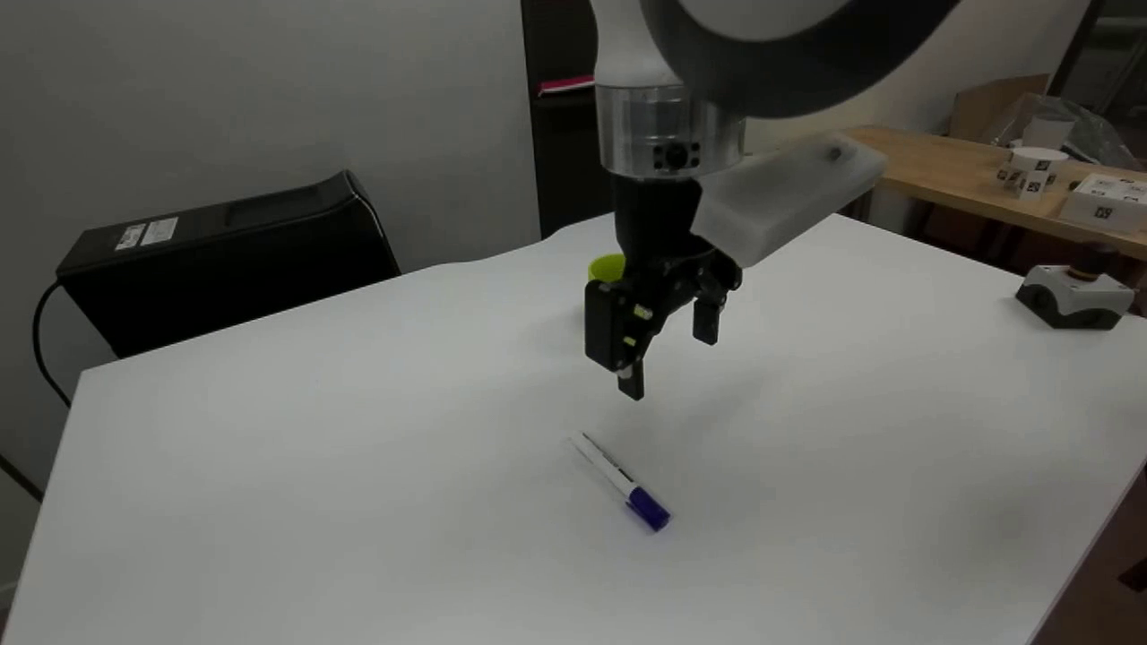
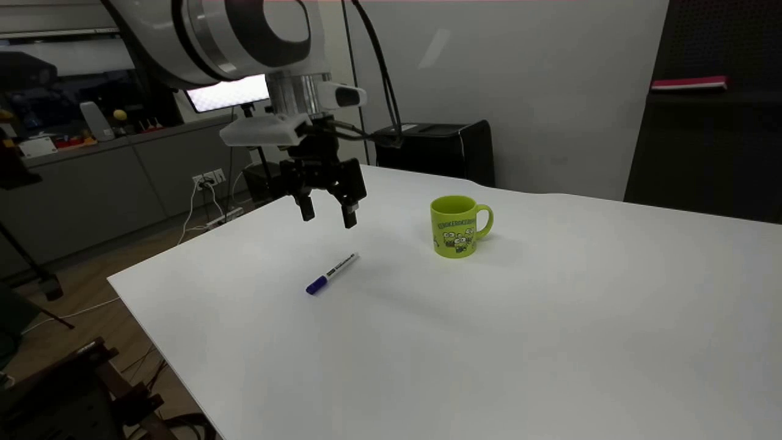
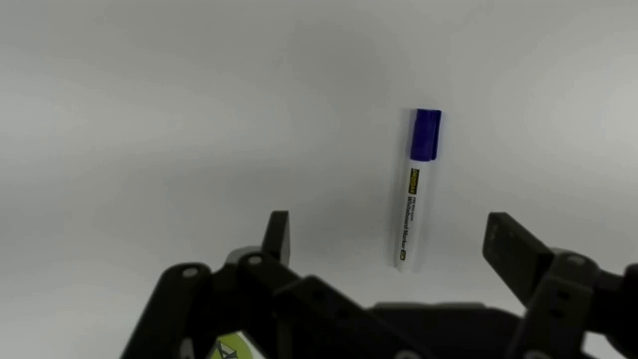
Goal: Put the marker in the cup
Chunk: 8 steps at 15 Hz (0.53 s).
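The marker [image 1: 618, 478], white with a dark blue cap, lies flat on the white table [image 1: 314, 502] in both exterior views [image 2: 333, 272]. In the wrist view the marker [image 3: 417, 189] lies nearly upright in the picture, cap up, its barrel end between the fingers' lines. My gripper [image 1: 668, 353] is open and empty, above the table and the marker, touching neither; its spread fingers also show in the wrist view [image 3: 389, 219]. The yellow-green cup [image 2: 453, 229] stands upright with its handle to the right in an exterior view. Elsewhere the gripper partly hides the cup [image 1: 607, 267]; a sliver shows in the wrist view [image 3: 232, 347].
A black boxy machine [image 1: 233, 255] stands beyond the table's back edge. A grey stop-button box [image 1: 1075, 296] sits at the table's right edge in an exterior view. A wooden table [image 1: 941, 179] with white boxes is behind it.
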Each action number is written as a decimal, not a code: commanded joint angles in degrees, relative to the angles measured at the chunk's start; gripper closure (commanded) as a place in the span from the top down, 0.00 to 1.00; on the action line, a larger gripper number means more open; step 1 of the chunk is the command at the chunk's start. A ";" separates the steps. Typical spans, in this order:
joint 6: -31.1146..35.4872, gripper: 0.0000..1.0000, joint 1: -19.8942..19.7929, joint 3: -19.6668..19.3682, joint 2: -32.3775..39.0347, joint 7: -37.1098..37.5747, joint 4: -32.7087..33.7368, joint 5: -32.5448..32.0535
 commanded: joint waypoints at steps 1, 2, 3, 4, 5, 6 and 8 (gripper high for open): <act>-0.05 1.00 2.16 -0.80 4.02 1.19 4.01 0.19; 0.02 1.00 2.59 -0.84 4.85 1.28 4.47 0.26; 0.52 1.00 3.13 -1.07 5.71 1.65 4.82 0.10; 1.12 1.00 3.56 -1.22 6.42 2.06 5.08 0.22; 2.29 1.00 4.13 -1.42 7.22 2.56 5.08 0.09; 3.03 1.00 4.67 -1.70 7.92 2.90 5.23 -0.09; 5.33 1.00 5.80 -2.56 9.27 3.61 5.19 -0.52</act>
